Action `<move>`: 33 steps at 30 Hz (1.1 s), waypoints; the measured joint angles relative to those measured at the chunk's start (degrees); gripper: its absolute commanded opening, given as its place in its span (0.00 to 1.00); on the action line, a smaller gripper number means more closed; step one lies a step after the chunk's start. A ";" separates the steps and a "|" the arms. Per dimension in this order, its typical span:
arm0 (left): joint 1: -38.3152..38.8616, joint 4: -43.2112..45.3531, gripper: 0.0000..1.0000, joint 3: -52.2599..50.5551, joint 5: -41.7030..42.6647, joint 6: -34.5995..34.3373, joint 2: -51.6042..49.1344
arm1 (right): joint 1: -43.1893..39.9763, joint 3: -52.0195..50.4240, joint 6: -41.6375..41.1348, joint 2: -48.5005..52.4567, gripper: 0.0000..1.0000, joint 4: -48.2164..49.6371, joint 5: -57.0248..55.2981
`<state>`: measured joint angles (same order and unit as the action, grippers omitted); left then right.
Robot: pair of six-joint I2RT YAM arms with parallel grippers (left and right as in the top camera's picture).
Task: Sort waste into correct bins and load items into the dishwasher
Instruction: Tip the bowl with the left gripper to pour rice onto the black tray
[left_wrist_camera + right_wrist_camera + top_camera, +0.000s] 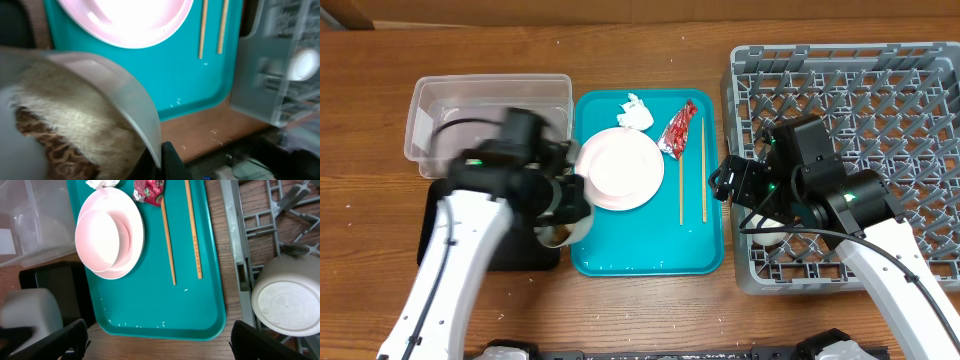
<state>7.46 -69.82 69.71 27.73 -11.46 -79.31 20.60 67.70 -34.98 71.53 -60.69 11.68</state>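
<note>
The left jaws clench the pale deep round bowl (pixel 115 95) of white rice (pixel 75 120) and brown scrap (pixel 45 145), poised at the shallow black rectangular tray (pixel 525 262)'s right edge; that tray lies leftward. The right jaws gape, farther off.

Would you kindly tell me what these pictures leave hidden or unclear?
Black tray: overhead, mostly under the left arm.
Napkin: right wrist view, cut by the top edge.
Bowl: left wrist view, contents blurred.
Cup: right wrist view, only its underside shows.
</note>
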 measured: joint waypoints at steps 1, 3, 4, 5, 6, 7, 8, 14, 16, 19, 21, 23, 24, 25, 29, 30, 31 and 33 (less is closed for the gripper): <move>-3.69 -1.73 0.04 -0.13 2.82 2.67 0.02 | 0.00 0.00 0.02 0.00 0.94 -0.02 -0.04; -10.75 -4.00 0.04 -1.16 8.07 7.74 -0.04 | 0.00 0.00 0.04 0.00 0.94 0.00 -0.13; -13.73 -4.74 0.04 -1.95 10.58 10.58 -0.09 | 0.00 0.00 0.02 0.00 0.94 0.00 -0.13; -17.29 -5.29 0.04 -3.02 13.27 13.68 -0.09 | 0.00 0.00 0.04 0.00 0.94 0.07 -0.11; -19.80 -5.40 0.04 -3.98 15.30 16.00 -0.11 | 0.00 0.00 0.02 0.00 0.94 0.15 -0.13; -23.15 -5.01 0.04 -5.55 17.92 19.21 -0.11 | 0.00 0.00 0.02 0.00 0.94 0.24 -0.13; -25.68 -4.04 0.04 -7.04 19.82 21.49 -0.11 | 0.00 0.00 0.02 0.00 0.94 0.39 -0.13; -36.52 4.37 0.04 -15.56 29.16 29.70 -2.36 | 0.00 0.00 0.00 0.00 0.94 0.79 -0.13; -39.30 4.74 0.04 -17.27 32.61 32.04 -4.22 | 0.00 0.00 0.02 0.00 0.94 0.68 -0.13; -42.27 3.91 0.04 -18.08 37.31 35.54 -7.54 | 0.00 0.00 0.00 0.00 0.94 0.59 -0.13; -43.58 2.93 0.04 -18.08 40.39 37.42 -9.66 | 0.00 0.00 0.02 0.00 0.94 0.39 -0.11; -44.68 1.64 0.04 -18.10 43.74 39.34 -11.78 | 0.00 0.00 0.00 0.00 0.94 0.07 -0.13; -45.16 1.05 0.04 -18.10 45.53 40.35 -12.85 | 0.00 0.00 -0.02 0.00 0.94 0.02 -0.13; -45.51 0.76 0.04 -18.10 46.99 40.96 -13.66 | 0.00 0.00 0.00 0.00 0.94 -0.02 -0.13; -46.23 0.61 0.04 -18.10 51.23 42.53 -15.63 | 0.00 0.00 0.00 0.00 0.94 0.00 -0.13; -46.25 0.59 0.04 -18.10 51.76 42.84 -15.76 | 0.00 0.00 -0.02 0.00 0.94 0.00 -0.13; -46.25 0.57 0.04 -18.10 52.37 43.15 -15.76 | 0.00 0.00 0.02 0.00 0.94 0.02 -0.13; -46.25 0.55 0.04 -18.10 53.22 43.41 -15.76 | 0.00 0.00 0.00 0.00 0.94 0.00 -0.13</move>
<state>-38.79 -69.28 51.62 80.95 31.94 -95.07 20.60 67.70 -34.98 71.53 -60.69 11.55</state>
